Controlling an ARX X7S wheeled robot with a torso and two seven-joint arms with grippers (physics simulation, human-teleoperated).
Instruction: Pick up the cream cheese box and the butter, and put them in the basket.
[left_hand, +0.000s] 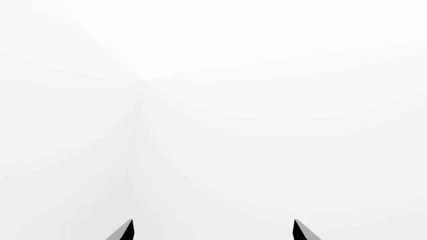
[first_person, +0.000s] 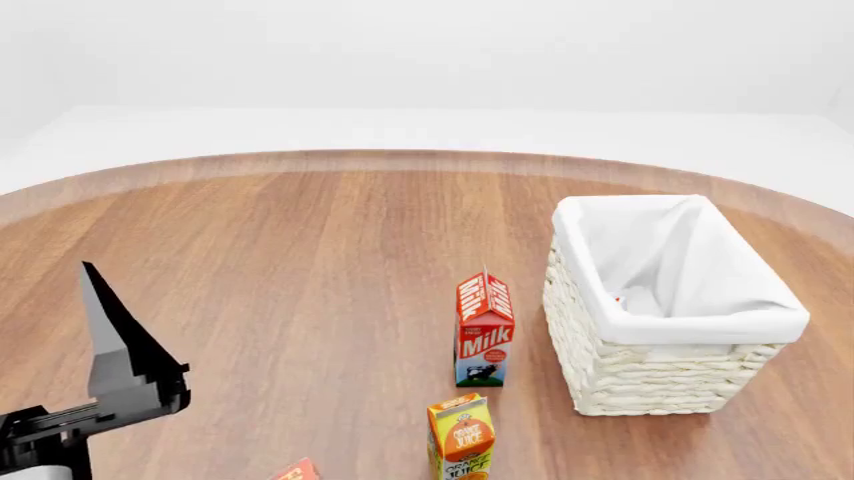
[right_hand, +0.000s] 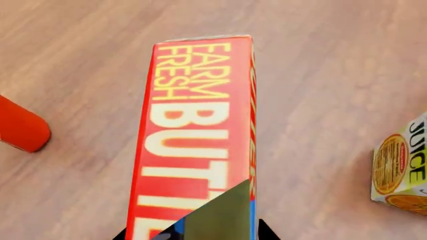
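Butter: one box (right_hand: 197, 135), red with yellow lettering, lying on the wood right under my right gripper (right_hand: 207, 227) and running lengthwise away from it; in the head view only a red-orange corner (first_person: 296, 470) shows at the bottom edge.
Right gripper: the fingertips stand on either side of the near end of the butter; I cannot tell how far it is open or whether it grips.
Left gripper: my left gripper (left_hand: 213, 231) shows two dark fingertips (left_hand: 123, 231) set well apart with nothing between them, facing plain white; in the head view it (first_person: 114, 350) is raised above the table, well apart from the cartons.
Basket: one (first_person: 641, 380), white wicker with a cloth liner, beyond the juice carton from my right gripper.
Cream cheese box: not visible; a small red speck shows inside the liner, which I cannot identify.
Cartons: two, milk (first_person: 483, 330) and orange juice (first_person: 462, 436), upright; the juice stands near the butter.
Red object: one rounded end (right_hand: 21, 129), on the butter's other side.
Table: round, its rim (first_person: 400, 158) far beyond the basket; bare wood lies between my left gripper and the milk.
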